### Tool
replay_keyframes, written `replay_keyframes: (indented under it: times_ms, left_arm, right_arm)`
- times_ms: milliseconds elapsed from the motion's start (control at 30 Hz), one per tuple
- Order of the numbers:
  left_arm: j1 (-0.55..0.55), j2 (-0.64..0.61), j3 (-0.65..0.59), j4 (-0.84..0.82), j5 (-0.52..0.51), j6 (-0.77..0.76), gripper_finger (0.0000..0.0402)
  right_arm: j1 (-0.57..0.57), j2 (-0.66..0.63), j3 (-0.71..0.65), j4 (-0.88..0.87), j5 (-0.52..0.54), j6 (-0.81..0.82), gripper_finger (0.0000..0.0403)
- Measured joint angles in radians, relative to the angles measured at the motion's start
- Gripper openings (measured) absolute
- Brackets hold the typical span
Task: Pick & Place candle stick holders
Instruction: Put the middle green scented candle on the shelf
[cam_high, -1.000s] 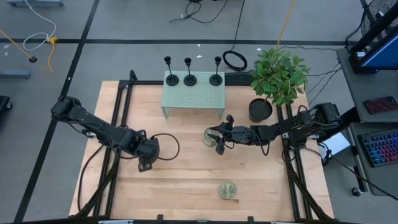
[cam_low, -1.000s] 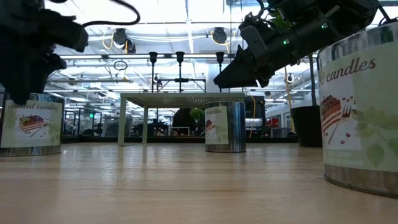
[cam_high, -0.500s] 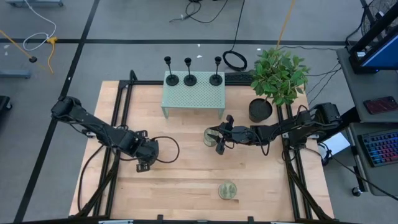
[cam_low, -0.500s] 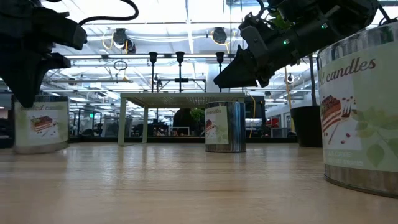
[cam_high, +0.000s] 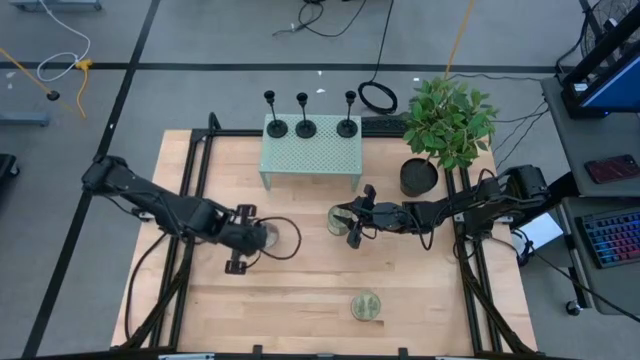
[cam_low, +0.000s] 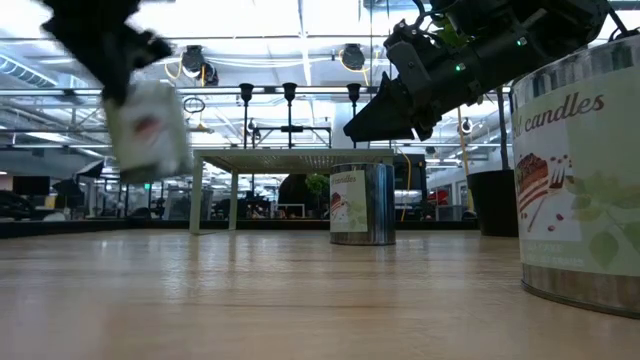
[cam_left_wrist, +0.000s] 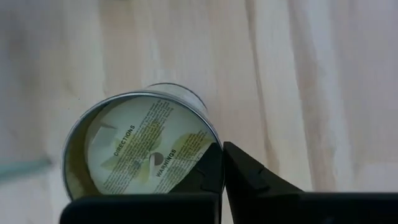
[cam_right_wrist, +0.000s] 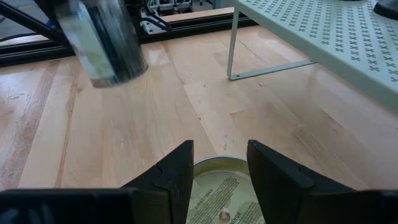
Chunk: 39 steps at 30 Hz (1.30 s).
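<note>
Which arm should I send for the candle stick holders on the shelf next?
Right, probably. The right gripper is open and empty over a standing tin, near the shelf bearing the candle stick holders. The left gripper is shut on a raised candle tin.

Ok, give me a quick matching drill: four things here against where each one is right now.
1. candle stick holders
2. candle tin in the left gripper
3. right gripper
4. plant pot

a. held off the table, tilted
b. on the green perforated stand
c. open, above the middle candle tin
d. right of the stand

Pairs: 1-b, 2-a, 3-c, 4-d
</note>
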Motion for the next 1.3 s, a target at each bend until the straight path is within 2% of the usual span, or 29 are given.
replay_keyframes:
  times_ms: [167, 333, 633, 767, 1000, 1300]
  left_arm:
    - [0.08, 0.0, 0.166, -0.071, -0.017, 0.174, 0.0004]
    - [0.227, 0.0, 0.298, -0.126, -0.022, 0.302, 0.0003]
    - [0.582, 0.097, 0.404, -0.214, 0.043, 0.463, 0.0003]
    - [0.692, 0.166, 0.426, -0.241, 0.072, 0.503, 0.0003]
    - [0.775, 0.221, 0.435, -0.213, 0.093, 0.536, 0.0002]
    - [0.779, 0.205, 0.437, -0.229, 0.119, 0.539, 0.0004]
  right_arm:
    - [0.0, 0.0, 0.0, 0.0, 0.0, 0.0, 0.0141]
    - [0.0, 0.0, 0.0, 0.0, 0.0, 0.0, 0.0141]
    - [0.0, 0.0, 0.0, 0.015, 0.0, 0.0, 0.0141]
    - [0.0, 0.0, 0.0, 0.015, 0.0, 0.0, 0.0141]
    - [0.0, 0.0, 0.0, 0.015, 0.0, -0.003, 0.0141]
    - [0.0, 0.0, 0.0, 0.014, 0.0, -0.004, 0.0141]
